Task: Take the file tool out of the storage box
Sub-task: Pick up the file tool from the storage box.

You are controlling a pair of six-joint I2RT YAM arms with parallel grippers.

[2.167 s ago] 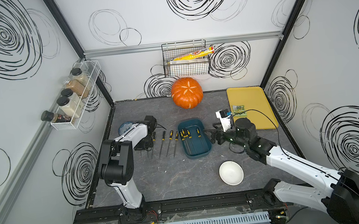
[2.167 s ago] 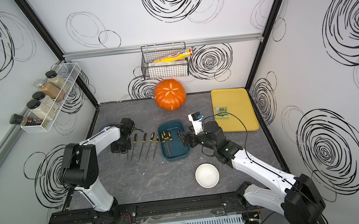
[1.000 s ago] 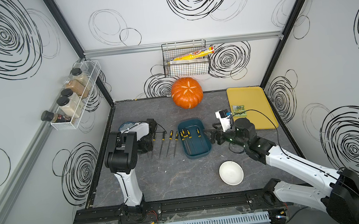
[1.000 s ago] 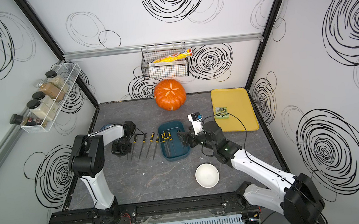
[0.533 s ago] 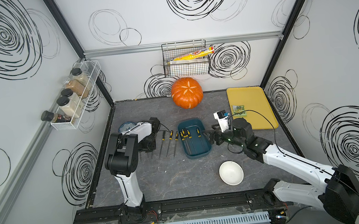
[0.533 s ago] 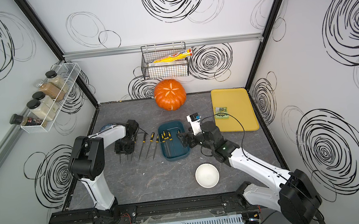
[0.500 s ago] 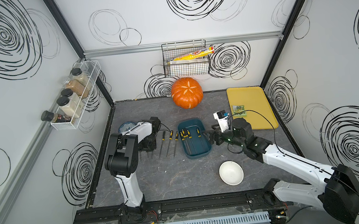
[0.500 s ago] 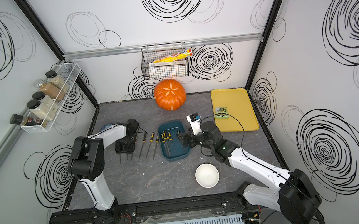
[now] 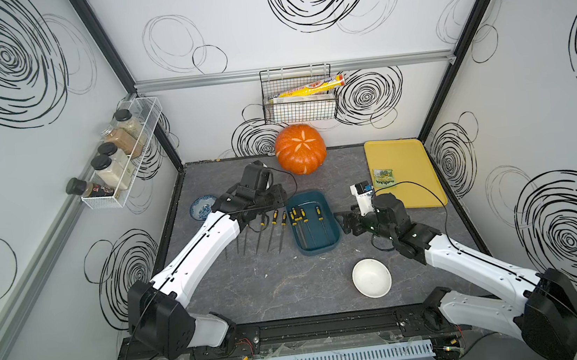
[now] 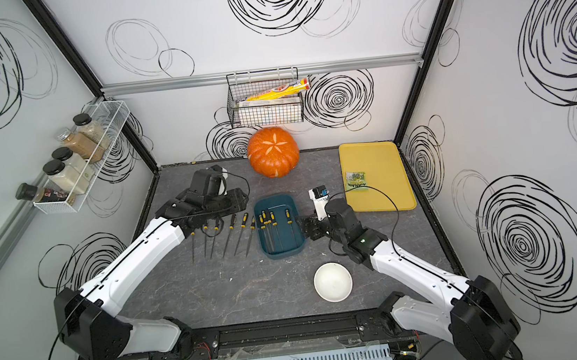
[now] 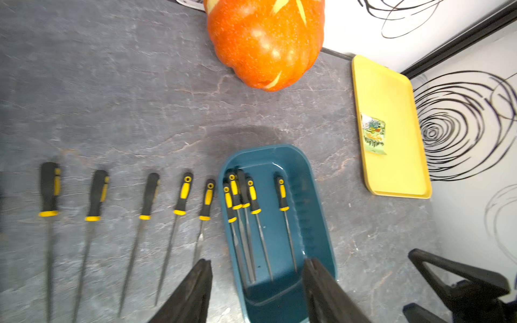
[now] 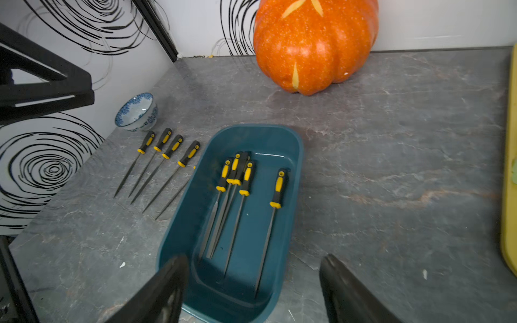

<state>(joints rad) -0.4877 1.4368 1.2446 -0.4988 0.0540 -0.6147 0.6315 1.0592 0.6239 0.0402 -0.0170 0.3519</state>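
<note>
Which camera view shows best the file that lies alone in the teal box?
The right wrist view: the lone file lies in the box large, sharp and whole, handle to tip. The left wrist view shows it whole too, but smaller and a little blurred. In both top views it is tiny.

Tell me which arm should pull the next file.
Left, probably: the left pincer, open and empty, hangs beside the storage box, and the removed files lie on its side. The right pincer, also open, is across the box from them.

Pumpkin (image 9: 300, 149), white bowl (image 9: 371, 277), yellow tray (image 9: 402, 161) (holding a packet (image 9: 383, 177))
</note>
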